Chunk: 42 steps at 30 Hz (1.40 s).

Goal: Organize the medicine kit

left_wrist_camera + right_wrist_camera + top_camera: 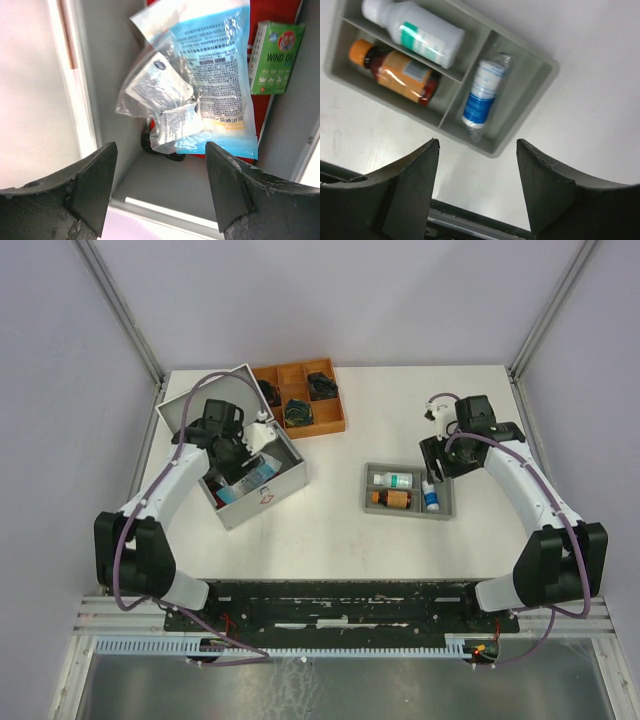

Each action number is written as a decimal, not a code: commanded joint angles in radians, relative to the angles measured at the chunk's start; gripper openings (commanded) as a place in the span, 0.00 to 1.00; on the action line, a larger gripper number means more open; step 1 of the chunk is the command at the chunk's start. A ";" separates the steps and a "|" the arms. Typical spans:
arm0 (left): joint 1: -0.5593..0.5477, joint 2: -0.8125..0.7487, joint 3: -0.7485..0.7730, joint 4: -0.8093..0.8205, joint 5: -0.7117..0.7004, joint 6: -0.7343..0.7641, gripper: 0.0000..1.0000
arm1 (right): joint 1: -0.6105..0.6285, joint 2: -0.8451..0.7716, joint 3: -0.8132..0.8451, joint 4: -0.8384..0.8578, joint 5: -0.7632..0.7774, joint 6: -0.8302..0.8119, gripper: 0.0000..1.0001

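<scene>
The medicine kit (245, 510) is a silver-grey case standing open at the left, its lid tipped back. My left gripper (236, 454) hovers over its inside, open and empty. The left wrist view shows my open left gripper (157, 185) above the kit's grey wall (105, 75), a blue printed packet (220, 75), a clear bag of sachets (160, 95) and a green Wind Oil box (275, 57). My right gripper (436, 466) is open and empty above the right end of the small grey tray (440, 514).
The right wrist view shows my open right gripper (477, 175) above the grey tray (517, 95), which holds a white bottle (415, 32), an amber bottle (395, 72) and a blue-white wrapped roll (482, 95). A brown wooden tray (335, 405) with dark items stands behind the kit.
</scene>
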 commanded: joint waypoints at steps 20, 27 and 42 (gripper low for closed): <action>0.209 -0.317 -0.203 0.174 -0.145 -0.494 0.81 | -0.094 0.349 0.030 0.121 0.214 0.011 0.70; 0.285 -0.245 -0.200 0.169 -0.029 -0.533 0.74 | -0.094 0.352 0.022 0.111 0.169 0.001 0.69; 0.301 -0.220 -0.258 0.147 0.138 -0.510 0.32 | -0.094 0.366 0.020 0.101 0.152 0.006 0.67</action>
